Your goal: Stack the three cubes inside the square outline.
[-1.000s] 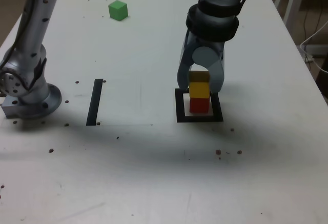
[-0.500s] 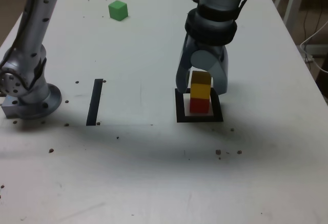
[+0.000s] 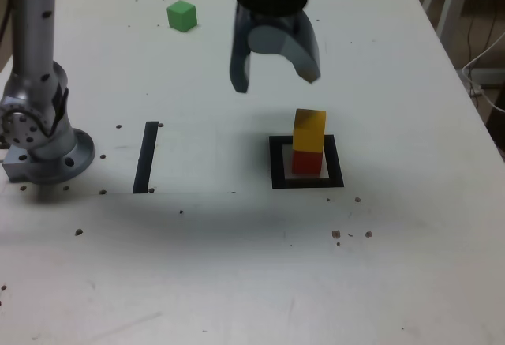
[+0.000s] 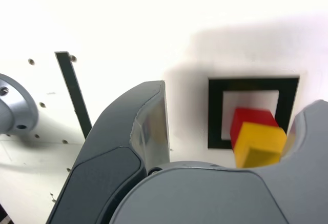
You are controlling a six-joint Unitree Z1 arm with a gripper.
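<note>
Gripper hanging above the table, jaws spread wide, nothing between them. Yellow cube resting on the red cube, both below the gripper and toward the exterior view's right, inside the square outline. Green cube lying beyond the gripper, toward that view's left. Step in hand, judged: fetching green. Advisable: clearing the stack sideways at height, centring jaws over green, squaring to its faces, then lowering.
</note>
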